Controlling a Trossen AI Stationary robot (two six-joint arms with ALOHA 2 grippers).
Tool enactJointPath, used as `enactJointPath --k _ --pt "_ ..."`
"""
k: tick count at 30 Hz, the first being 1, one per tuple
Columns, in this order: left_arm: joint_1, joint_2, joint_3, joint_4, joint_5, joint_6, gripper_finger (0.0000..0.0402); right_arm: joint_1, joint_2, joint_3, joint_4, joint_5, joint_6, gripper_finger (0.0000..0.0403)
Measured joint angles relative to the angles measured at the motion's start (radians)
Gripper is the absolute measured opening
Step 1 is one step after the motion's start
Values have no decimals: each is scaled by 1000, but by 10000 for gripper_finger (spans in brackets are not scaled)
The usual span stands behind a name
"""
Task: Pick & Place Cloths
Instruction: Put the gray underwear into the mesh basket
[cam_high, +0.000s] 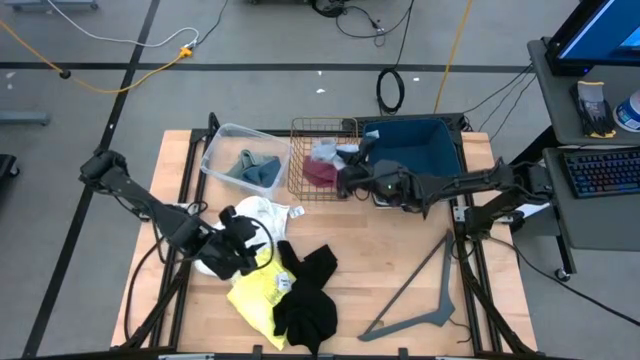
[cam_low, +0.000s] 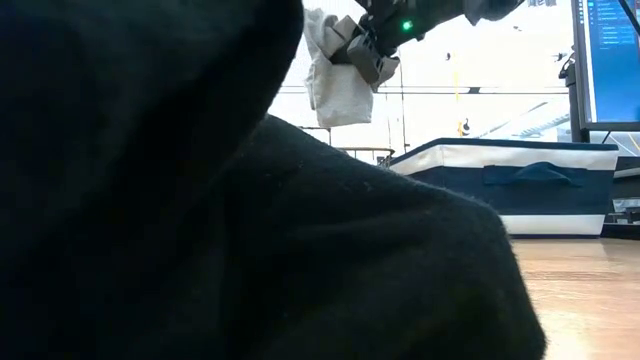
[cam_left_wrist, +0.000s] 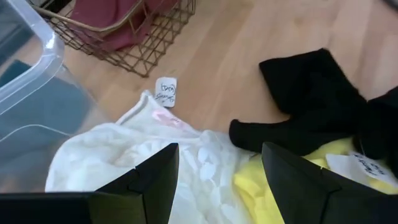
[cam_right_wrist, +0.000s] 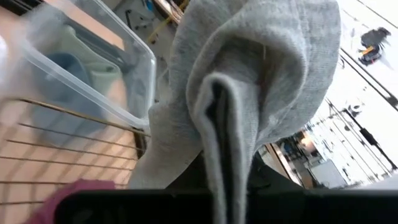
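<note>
My right gripper (cam_high: 348, 172) reaches in level from the table's right and is shut on a grey cloth (cam_low: 340, 85), held over the gold wire basket (cam_high: 305, 135). A maroon cloth (cam_high: 320, 174) lies in that basket. My left gripper (cam_left_wrist: 217, 180) is open and tilted down above the white cloth (cam_left_wrist: 124, 155), its fingers on either side of it without touching. Beside the white cloth lie a yellow cloth (cam_high: 258, 292) and a black cloth (cam_high: 310, 298). That black cloth (cam_low: 200, 220) fills the foreground of the low view. A teal cloth (cam_high: 256, 170) sits in the clear bin (cam_high: 222, 140). My right gripper pinches a bunched fold of the grey cloth (cam_right_wrist: 214, 106) between its two fingers, and the fabric wraps over the fingertips and hides them. The fingers come in level from the table's right. The cloth (cam_low: 345, 100) hangs slack below them, lifted clear above the basket.
A navy fabric bin (cam_high: 415, 150) stands at the far right beside the wire basket. A grey plastic hanger (cam_high: 420, 295) lies near the right front. Bare wood shows between the hanger and the black cloth.
</note>
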Motion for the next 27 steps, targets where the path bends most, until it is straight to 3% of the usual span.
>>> enactJointPath --k 4,12,18,27 --pt "-3 -73 -60 85 0 38 234 -51 0 0 0 -75 5 3" --pt "-4 -226 -160 270 3 150 234 -111 0 0 -1 -102 54 4" --pt "-3 -322 -218 438 40 258 234 -156 0 0 -13 -182 94 4" --pt "-3 -371 -226 497 91 373 234 -246 0 0 -79 -270 211 4"
